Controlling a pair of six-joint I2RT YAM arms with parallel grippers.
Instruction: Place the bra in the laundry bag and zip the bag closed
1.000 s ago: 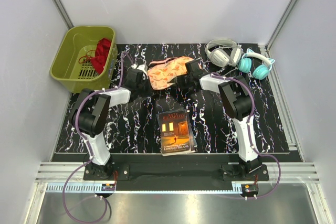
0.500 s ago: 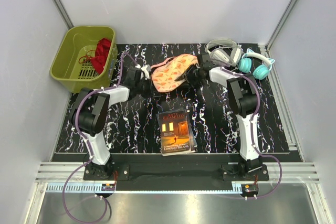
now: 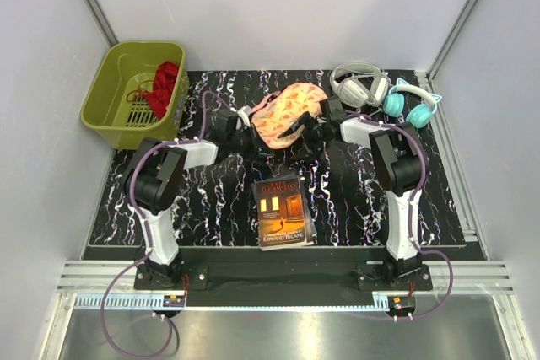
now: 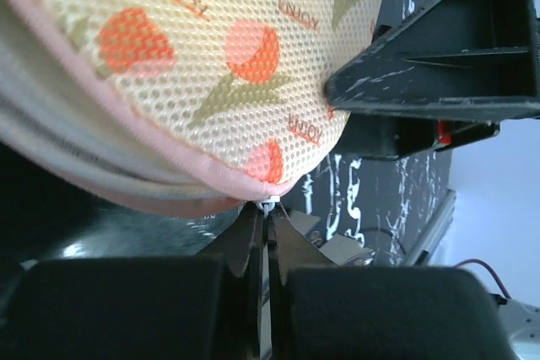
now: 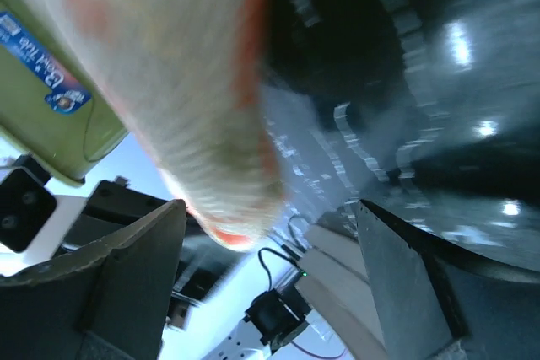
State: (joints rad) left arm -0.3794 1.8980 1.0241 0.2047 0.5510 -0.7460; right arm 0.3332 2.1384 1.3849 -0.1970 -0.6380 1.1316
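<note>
The laundry bag (image 3: 287,110), a peach-pink mesh case with red tulip print, lies at the back middle of the table between my two grippers. In the left wrist view the bag (image 4: 211,65) fills the top, and its small white zip pull (image 4: 267,205) sits at the pink edging. My left gripper (image 4: 268,217) is shut on that pull; from above it (image 3: 250,135) is at the bag's left end. My right gripper (image 3: 302,131) is at the bag's right front. Its jaws stand wide apart (image 5: 270,225), with the blurred bag (image 5: 194,82) above them and untouched. The bra is hidden.
An olive-green basket (image 3: 110,111) with a red cloth (image 3: 163,86) stands at the back left. White headphones (image 3: 359,83) and teal headphones (image 3: 412,103) lie at the back right. A book (image 3: 283,211) lies at the front middle.
My right gripper has opened and let go of the bag. The bag and my left gripper have shifted to the right, and the bag's right dome now lies further back.
</note>
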